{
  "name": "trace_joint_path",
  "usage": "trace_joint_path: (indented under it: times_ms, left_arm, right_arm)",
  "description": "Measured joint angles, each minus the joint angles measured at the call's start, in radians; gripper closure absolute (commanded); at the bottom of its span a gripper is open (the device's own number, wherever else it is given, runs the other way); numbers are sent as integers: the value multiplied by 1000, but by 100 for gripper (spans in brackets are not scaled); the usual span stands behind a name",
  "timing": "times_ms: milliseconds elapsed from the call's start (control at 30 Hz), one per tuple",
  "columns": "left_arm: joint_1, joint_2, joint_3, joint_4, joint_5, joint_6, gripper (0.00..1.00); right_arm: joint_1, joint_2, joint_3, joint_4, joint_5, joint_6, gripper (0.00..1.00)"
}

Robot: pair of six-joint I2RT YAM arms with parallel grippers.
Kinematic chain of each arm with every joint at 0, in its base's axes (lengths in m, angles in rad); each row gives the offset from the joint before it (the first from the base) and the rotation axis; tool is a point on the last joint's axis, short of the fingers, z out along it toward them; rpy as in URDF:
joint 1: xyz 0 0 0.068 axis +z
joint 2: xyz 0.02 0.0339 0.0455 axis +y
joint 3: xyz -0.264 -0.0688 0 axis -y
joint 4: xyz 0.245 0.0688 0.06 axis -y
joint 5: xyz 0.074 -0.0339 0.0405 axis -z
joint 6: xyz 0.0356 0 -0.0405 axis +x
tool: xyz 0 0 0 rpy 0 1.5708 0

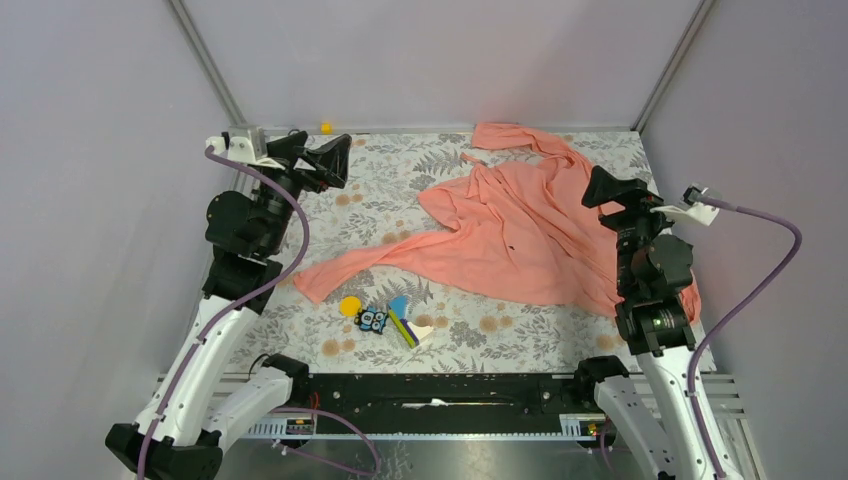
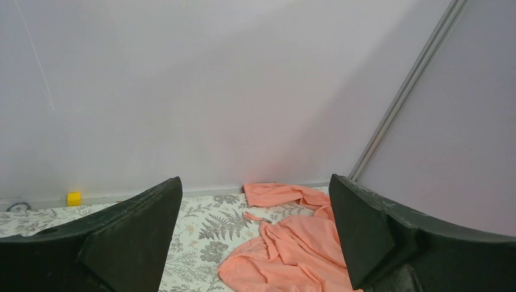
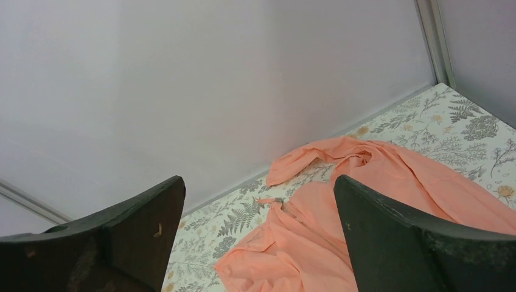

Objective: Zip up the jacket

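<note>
Near the far left corner of the tabletop, the left claw hangs with fingers spread wide, holding nothing. Across the middle and right side the jacket lies crumpled, one sleeve trailing leftward. Over its right edge the right claw is likewise spread and empty. Zipping well probably means flattening the front first and finding both zipper ends, which cannot be made out now.

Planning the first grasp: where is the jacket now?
Top view: the jacket lies spread over the table's right half, one sleeve reaching left just beyond the toys.
</note>
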Motion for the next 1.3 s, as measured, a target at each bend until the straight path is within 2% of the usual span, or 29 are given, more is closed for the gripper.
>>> trace_joint_path:
  times_ms: [267,500,667,767,900,1100,1233,1300]
  left_arm:
    - [-1,20,0,13,14,-3,1]
    - [-11,64,0,14,26,-14,1]
    - [-18,124,8,2,34,-43,1]
    - [-19,212,70,-58,50,-63,1]
    - [-19,331,135,-125,58,-88,1]
    - [-32,397,139,-204,69,-122,1]
    - [-52,427,156,-224,73,-137,1]
    - [-69,436,163,-237,72,-137,1]
  right_arm:
    - [0,154,63,-22,-20,21,0]
    - [0,373,102,-17,-144,29,0]
    - [25,510,102,58,-193,55,0]
    - [80,630,122,113,-187,72,0]
    - [124,846,232,163,-170,111,4]
    - [134,1164,461,216,-180,161,10]
    - [141,1378,679,179,-223,127,17]
    - [142,1441,732,175,-241,96,19]
